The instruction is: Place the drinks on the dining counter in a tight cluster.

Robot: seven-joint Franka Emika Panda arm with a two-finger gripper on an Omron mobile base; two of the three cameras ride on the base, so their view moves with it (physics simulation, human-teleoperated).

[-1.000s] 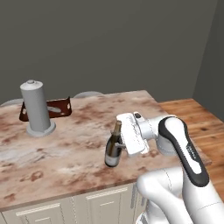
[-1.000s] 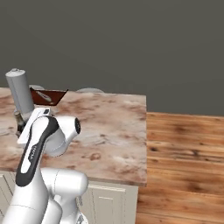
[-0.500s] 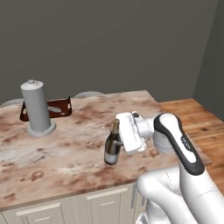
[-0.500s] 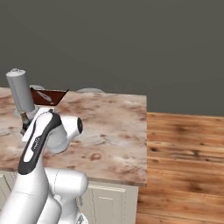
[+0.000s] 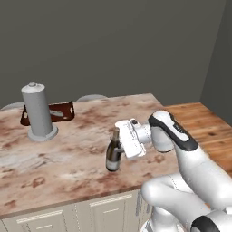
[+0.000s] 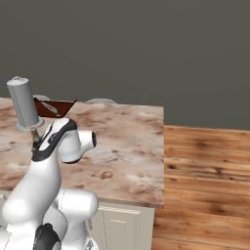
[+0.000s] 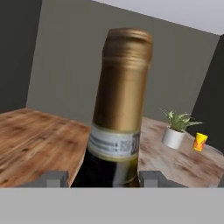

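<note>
The gripper (image 5: 118,147) is clamped on the wine bottle (image 5: 113,153), which is held in the air above the dining counter (image 5: 68,167) near its front edge. In the hand view the gold-foiled neck sits between the fingertips (image 7: 54,178). Farther back on the counter a tall grey cylinder (image 5: 37,111) stands beside a dark brown tray (image 5: 61,111), well apart from the bottle. Wood floor (image 6: 205,166) lies to the right.

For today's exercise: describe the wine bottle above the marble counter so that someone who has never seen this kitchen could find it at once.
Start at the marble counter and look near its front edge, just left of the white robot arm. There the tool is shut on the wine bottle. Unlike the tall grey cylinder further back, it is dark, slim and gold-capped.
</note>
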